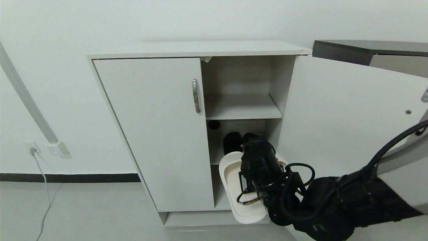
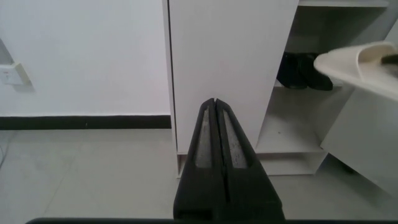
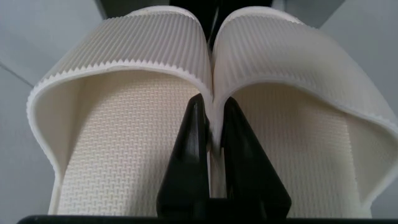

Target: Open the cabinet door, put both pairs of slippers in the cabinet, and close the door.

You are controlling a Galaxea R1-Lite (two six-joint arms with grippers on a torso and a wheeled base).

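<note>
Fingers (image 2: 204,140) pressed together and empty, the left hand (image 2: 215,102) hangs before the cabinet's (image 1: 200,48) shut left door (image 1: 150,134). Black slippers (image 1: 232,142) sit on the middle shelf (image 1: 215,159). At the opening, the right hand (image 3: 213,106) pinches the cream slippers' (image 1: 230,174) inner edges together, probably so both go in as one, beside the open right door (image 1: 341,117).

cabinet (image 1: 157,134) on floor (image 1: 83,207) | middle shelf (image 1: 215,156): black slippers (image 1: 232,142) lying

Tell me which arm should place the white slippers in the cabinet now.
Right. The right end effector is shut on the white slippers before the open cabinet, near the black slippers. The left end effector is shut, empty, farther back.
</note>
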